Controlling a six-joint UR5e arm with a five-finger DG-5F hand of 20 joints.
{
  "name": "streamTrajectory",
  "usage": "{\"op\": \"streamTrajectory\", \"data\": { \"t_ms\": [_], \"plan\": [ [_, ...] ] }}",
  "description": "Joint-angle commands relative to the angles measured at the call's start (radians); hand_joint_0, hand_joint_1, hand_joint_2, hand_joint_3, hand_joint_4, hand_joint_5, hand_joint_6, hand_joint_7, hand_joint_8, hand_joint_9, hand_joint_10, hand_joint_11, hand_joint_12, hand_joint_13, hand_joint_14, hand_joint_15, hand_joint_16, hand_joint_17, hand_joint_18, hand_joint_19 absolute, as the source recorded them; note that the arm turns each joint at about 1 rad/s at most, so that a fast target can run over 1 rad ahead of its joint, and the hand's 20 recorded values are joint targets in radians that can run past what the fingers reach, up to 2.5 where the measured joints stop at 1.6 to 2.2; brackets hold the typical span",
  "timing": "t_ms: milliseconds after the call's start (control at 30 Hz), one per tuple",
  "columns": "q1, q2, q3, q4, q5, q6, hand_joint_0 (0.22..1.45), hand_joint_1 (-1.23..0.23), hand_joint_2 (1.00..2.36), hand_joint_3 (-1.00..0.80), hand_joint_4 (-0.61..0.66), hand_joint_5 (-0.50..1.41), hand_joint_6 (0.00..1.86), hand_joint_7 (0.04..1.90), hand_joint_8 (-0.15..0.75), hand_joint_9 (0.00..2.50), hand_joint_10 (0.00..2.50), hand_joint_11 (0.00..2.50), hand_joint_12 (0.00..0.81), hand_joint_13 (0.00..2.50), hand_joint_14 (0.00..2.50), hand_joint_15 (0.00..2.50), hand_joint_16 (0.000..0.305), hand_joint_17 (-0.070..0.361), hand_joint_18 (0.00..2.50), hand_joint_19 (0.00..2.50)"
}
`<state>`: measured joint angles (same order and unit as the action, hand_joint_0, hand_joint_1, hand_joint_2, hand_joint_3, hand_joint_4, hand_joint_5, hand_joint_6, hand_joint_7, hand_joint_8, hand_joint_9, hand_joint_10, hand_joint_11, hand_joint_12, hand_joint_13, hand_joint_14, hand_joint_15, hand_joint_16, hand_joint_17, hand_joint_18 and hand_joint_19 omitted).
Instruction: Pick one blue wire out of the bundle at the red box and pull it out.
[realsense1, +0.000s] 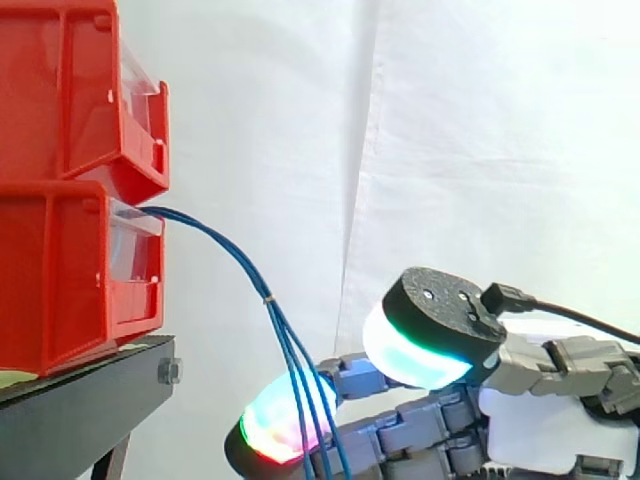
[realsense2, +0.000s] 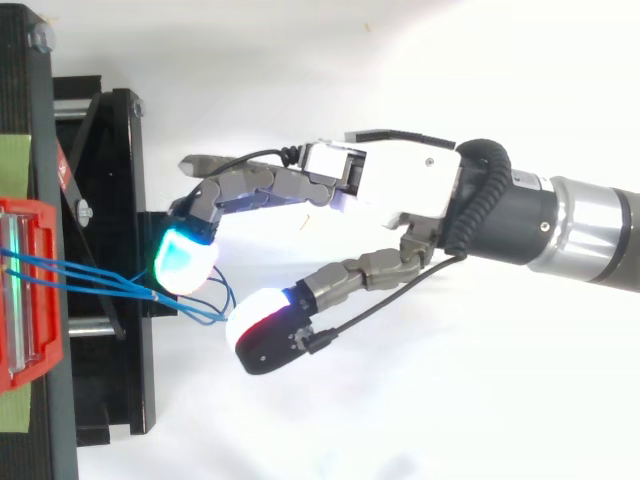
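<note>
A bundle of thin blue wires (realsense1: 225, 245) comes out of the lower red box (realsense1: 60, 270) and arcs down to a small tie, where the strands spread and drop. In the top view the blue wires (realsense2: 90, 278) run right from the red box (realsense2: 30, 300) and end in small loops. My hand (realsense2: 400, 185) reaches in from the right with bent fingers. One glowing fingertip (realsense2: 188, 262) lies against the strands just past the tie. The thumb pad (realsense2: 265, 330) stands apart on the other side of the loops. In the side view the hand (realsense1: 560, 420) is low, and the strands cross in front of a fingertip (realsense1: 275, 420).
A second red bin (realsense1: 70, 90) is stacked on the lower one. Both rest on a black stand (realsense1: 90, 400) at the left. A white curtain (realsense1: 450, 130) hangs behind.
</note>
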<state>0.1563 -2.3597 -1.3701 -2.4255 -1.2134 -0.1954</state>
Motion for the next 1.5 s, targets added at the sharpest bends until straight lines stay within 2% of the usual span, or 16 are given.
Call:
{"op": "streamTrajectory", "data": {
  "t_ms": [0, 133, 433, 567, 633, 900, 933, 1000, 1033, 1200, 1467],
  "plan": [
    [0.002, -0.001, 0.016, -0.003, -0.002, -0.004, 0.55, -0.71, 1.01, -0.41, 0.28, -0.13, 0.5, 1.02, 0.262, 0.39, 0.0, 0.1, 0.358, 0.04, 0.01, 0.13, 0.067, 0.15, 0.0, 0.26],
    [0.002, -0.001, 0.046, -0.018, 0.002, -0.041, 0.57, -0.72, 1.01, -0.41, 0.28, -0.12, 0.5, 1.06, 0.26, 0.4, 0.0, 0.09, 0.355, 0.05, 0.0, 0.12, 0.066, 0.148, 0.0, 0.26],
    [0.012, -0.003, 0.066, -0.014, 0.015, -0.07, 0.59, -0.75, 1.01, -0.38, 0.26, -0.11, 0.5, 1.16, 0.254, 0.4, 0.0, 0.1, 0.354, 0.06, 0.01, 0.13, 0.065, 0.147, 0.0, 0.26],
    [0.022, -0.019, 0.066, 0.008, 0.026, -0.082, 0.59, -0.75, 1.01, -0.38, 0.26, -0.11, 0.5, 1.15, 0.257, 0.41, 0.0, 0.11, 0.354, 0.07, 0.01, 0.13, 0.065, 0.147, 0.0, 0.27],
    [0.028, -0.036, 0.066, 0.051, 0.031, -0.076, 0.59, -0.75, 1.01, -0.38, 0.26, -0.11, 0.5, 1.16, 0.256, 0.41, 0.0, 0.11, 0.355, 0.07, 0.01, 0.13, 0.065, 0.147, 0.0, 0.27],
    [0.028, -0.035, 0.066, 0.056, 0.032, -0.073, 0.59, -0.73, 1.01, -0.37, 0.26, -0.09, 0.51, 1.2, 0.259, 0.43, 0.01, 0.11, 0.354, 0.1, 0.01, 0.14, 0.065, 0.146, 0.0, 0.28],
    [0.028, -0.035, 0.069, 0.056, 0.032, -0.075, 0.61, -0.73, 1.01, -0.33, 0.22, -0.1, 0.57, 1.12, 0.259, 0.44, 0.0, 0.12, 0.353, 0.1, 0.01, 0.14, 0.064, 0.145, 0.0, 0.27],
    [0.028, -0.036, 0.082, 0.049, 0.032, -0.076, 0.61, -0.73, 1.01, -0.31, 0.22, -0.1, 0.59, 1.09, 0.259, 0.45, 0.0, 0.13, 0.353, 0.1, 0.01, 0.14, 0.064, 0.144, 0.0, 0.28],
    [0.028, -0.036, 0.082, 0.049, 0.032, -0.076, 0.62, -0.75, 1.01, -0.3, 0.21, -0.1, 0.56, 1.15, 0.261, 0.48, 0.0, 0.11, 0.356, 0.14, 0.0, 0.12, 0.064, 0.144, 0.0, 0.25],
    [0.023, -0.035, 0.095, 0.049, 0.032, -0.073, 0.61, -0.74, 1.01, -0.32, 0.23, -0.1, 0.58, 1.11, 0.26, 0.49, 0.0, 0.12, 0.361, 0.15, 0.01, 0.13, 0.064, 0.144, 0.0, 0.27],
    [0.015, -0.035, 0.112, 0.036, 0.032, -0.073, 0.59, -0.71, 1.01, -0.34, 0.25, -0.09, 0.51, 1.21, 0.265, 0.51, 0.0, 0.12, 0.363, 0.16, 0.01, 0.13, 0.064, 0.144, 0.0, 0.28]
  ]
}}
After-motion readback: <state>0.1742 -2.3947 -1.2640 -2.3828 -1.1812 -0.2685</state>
